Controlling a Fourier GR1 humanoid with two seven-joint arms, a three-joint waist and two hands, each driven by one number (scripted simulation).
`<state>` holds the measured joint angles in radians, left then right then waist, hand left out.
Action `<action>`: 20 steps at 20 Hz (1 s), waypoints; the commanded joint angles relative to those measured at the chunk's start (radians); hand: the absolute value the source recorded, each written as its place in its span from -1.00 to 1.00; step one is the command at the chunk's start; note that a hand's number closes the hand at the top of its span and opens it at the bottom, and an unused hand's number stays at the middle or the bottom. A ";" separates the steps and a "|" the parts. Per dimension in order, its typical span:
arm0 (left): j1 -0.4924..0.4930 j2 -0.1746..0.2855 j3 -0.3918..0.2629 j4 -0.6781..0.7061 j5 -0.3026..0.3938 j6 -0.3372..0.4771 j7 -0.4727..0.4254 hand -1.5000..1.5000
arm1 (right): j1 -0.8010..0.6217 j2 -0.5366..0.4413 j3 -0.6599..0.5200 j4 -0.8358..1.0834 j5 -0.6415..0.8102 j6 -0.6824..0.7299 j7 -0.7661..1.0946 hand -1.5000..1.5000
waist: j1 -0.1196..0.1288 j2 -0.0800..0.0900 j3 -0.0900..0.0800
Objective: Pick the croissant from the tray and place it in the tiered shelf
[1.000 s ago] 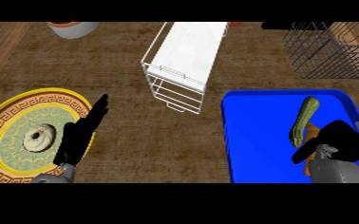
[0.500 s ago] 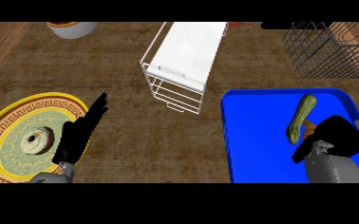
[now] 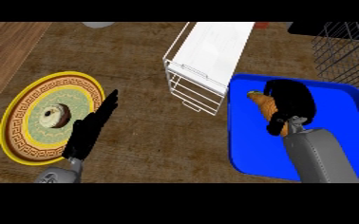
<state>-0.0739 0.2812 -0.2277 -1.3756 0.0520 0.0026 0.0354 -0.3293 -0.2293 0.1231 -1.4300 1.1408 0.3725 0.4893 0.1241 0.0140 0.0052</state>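
In the head view, the golden-brown curved croissant (image 3: 261, 100) lies on the flat blue plastic tray (image 3: 252, 147) at four o'clock, with the black right hand (image 3: 293, 99) curled round its middle. The black left hand (image 3: 89, 129) rests straight-fingered at eight o'clock, at the edge of the round yellow patterned plate (image 3: 22, 126). The pastry is likely light, soft and flaky, apt to crush at its tips, so the thick middle seems the best hold for carrying it to the white wire tiered shelf (image 3: 210, 52) at twelve o'clock.
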 commanded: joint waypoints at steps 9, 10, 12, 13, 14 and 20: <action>0.005 -0.001 0.019 0.025 -0.002 0.017 0.011 0.00 | -0.330 -0.300 -0.205 0.033 -0.475 0.137 -0.875 1.00 | -0.069 0.004 0.000; 0.009 -0.002 0.012 -0.002 0.000 0.014 0.021 0.00 | -0.380 -0.299 -0.251 0.082 -0.518 0.151 -0.895 1.00 | -0.057 0.003 0.000; 0.016 -0.004 0.019 0.048 -0.003 0.011 -0.012 0.00 | -0.457 -0.321 -0.330 0.168 -0.607 0.214 -0.936 1.00 | -0.068 0.006 -0.003; -0.025 0.013 0.031 0.025 -0.004 0.006 0.011 0.00 | -0.507 -0.318 -0.342 0.246 -0.618 0.221 -0.946 1.00 | -0.059 0.007 -0.003; 0.013 -0.020 0.011 0.066 -0.003 0.004 -0.031 0.00 | -0.578 -0.320 -0.347 0.307 -0.618 0.233 -0.935 1.00 | -0.051 0.010 -0.005; 0.000 0.011 0.048 0.076 0.001 -0.017 -0.050 0.00 | -0.874 -0.323 -0.330 0.620 -0.561 0.209 -0.933 1.00 | -0.048 0.007 -0.006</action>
<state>-0.0785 0.2746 -0.2003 -1.3374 0.0455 0.0077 0.0082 -1.0242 -0.5613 -0.1994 -0.9738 0.5729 0.5852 -0.4539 0.0690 0.0178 0.0025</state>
